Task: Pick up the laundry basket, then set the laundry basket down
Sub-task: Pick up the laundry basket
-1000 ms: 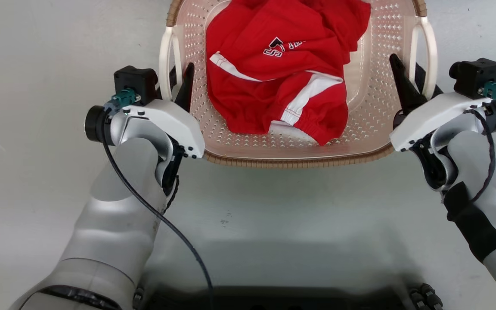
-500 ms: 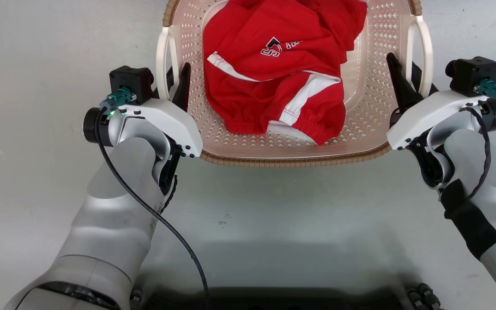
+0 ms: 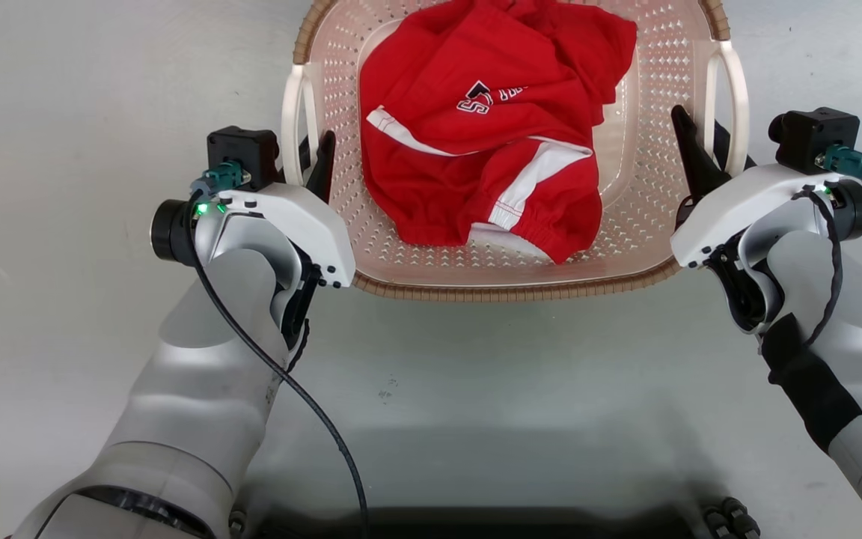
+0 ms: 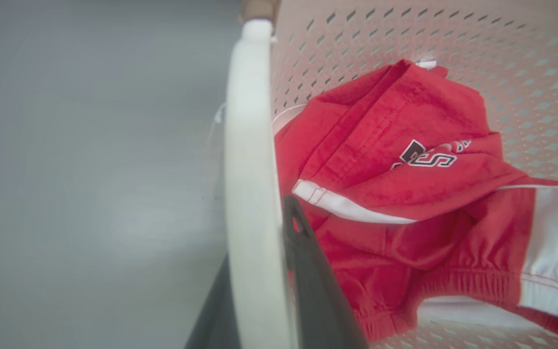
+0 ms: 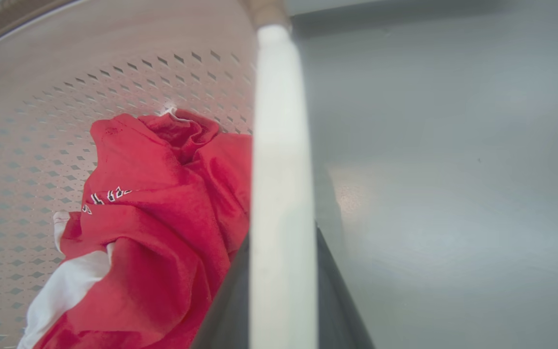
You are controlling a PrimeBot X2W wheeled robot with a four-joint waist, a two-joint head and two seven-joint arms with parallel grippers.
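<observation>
The laundry basket [image 3: 506, 287] sits straight ahead of the robot, over the grey floor [image 3: 64, 90]; whether it is lifted I cannot tell. The left gripper [image 3: 304, 153] clamps its fingers [image 3: 324, 161] on the left handle [image 3: 290, 112]; the right gripper [image 3: 702, 135] does likewise on the right handle [image 3: 736, 97]. Perforated plastic holding one red garment [image 3: 476, 150], it should be light, stiff, slightly springy; the smooth handles are the right hold, kept level.
</observation>
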